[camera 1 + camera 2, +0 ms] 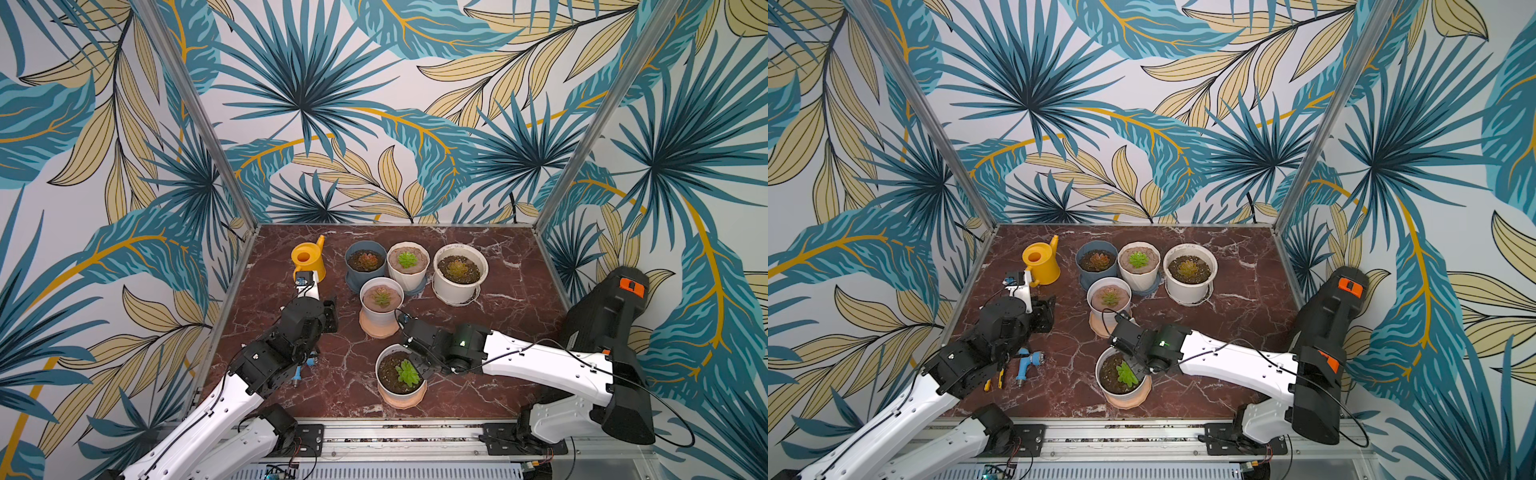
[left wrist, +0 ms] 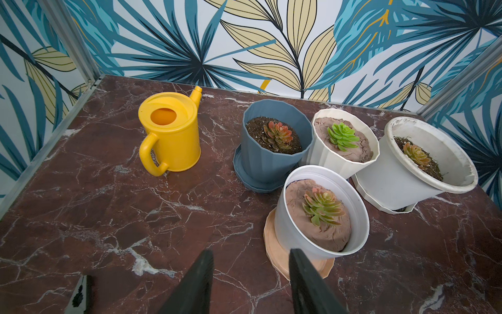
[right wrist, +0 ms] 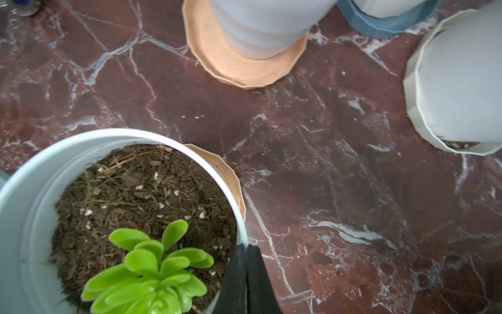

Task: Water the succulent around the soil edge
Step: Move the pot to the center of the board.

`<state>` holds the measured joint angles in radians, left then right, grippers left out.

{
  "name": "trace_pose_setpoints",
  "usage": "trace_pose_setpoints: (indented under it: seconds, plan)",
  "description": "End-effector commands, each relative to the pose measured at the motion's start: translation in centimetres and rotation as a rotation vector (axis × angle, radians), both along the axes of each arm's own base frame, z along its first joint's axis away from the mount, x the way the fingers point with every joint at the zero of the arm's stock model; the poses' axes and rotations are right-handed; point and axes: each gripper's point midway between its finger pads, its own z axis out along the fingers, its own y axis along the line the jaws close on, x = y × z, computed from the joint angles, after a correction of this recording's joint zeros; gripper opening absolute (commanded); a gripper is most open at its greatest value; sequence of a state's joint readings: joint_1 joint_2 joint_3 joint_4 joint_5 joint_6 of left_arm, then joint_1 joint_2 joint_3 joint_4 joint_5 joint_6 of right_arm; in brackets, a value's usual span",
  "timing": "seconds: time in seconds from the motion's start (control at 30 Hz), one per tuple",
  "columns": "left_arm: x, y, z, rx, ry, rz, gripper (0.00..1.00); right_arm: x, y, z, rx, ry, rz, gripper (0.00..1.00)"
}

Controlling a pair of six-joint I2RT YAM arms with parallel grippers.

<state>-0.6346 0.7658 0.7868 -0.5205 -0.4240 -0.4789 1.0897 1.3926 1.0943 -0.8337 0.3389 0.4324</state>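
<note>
Status: watering not begun | right gripper (image 3: 245,251) clamped on front pot (image 3: 35,168) rim beside succulent (image 3: 152,271), judged to steady it, well apart from watering can (image 2: 171,136) | left gripper (image 2: 251,251) jaws parted, empty, short of watering can handle, which faces it for pickup.

The left arm (image 1: 224,409) reaches forward from the near rail with its elbow bent. The left tool (image 2: 251,251) hangs above the bench (image 2: 108,217), fingers parted and nothing between them. The right arm (image 1: 540,361) stretches low toward the middle, wrist tipped down. The right tool (image 3: 245,248) is pinched tight on the rim of the white pot (image 3: 108,134).
</note>
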Motion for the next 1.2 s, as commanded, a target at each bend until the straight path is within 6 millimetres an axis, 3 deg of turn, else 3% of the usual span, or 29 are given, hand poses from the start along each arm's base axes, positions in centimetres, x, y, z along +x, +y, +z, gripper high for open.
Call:
trace_pose_setpoints:
  seconds: [0.0, 0.33, 0.47, 0.77, 0.87, 1.03, 1.17]
  plan:
    - [0.0, -0.2, -0.3, -0.021, -0.009, -0.005, 0.49, 1.6, -4.2, 1.0, -0.072, -0.089, -0.113, 0.0]
    - [0.0, -0.6, -1.4, -0.033, 0.008, -0.015, 0.49, 6.5, -10.2, 0.1, 0.001, -0.127, -0.354, 0.0]
    - [0.1, -0.7, -1.7, -0.034, 0.007, -0.013, 0.49, 8.8, -11.0, 0.4, 0.047, -0.155, -0.41, 0.0]
    - [0.3, -0.8, -2.1, -0.024, 0.011, -0.012, 0.49, 13.4, -10.8, 1.4, 0.073, -0.193, -0.453, 0.0]
    - [0.3, -0.7, -2.4, -0.02, 0.015, -0.01, 0.49, 13.9, -10.5, 1.4, 0.069, -0.183, -0.449, 0.0]
    - [0.3, -0.7, -2.6, -0.018, 0.015, -0.011, 0.49, 12.8, -10.3, 2.2, 0.075, -0.134, -0.418, 0.24]
    - [0.3, -0.7, -2.4, -0.021, 0.007, -0.012, 0.49, 11.2, -10.8, 3.3, 0.088, -0.112, -0.409, 0.28]
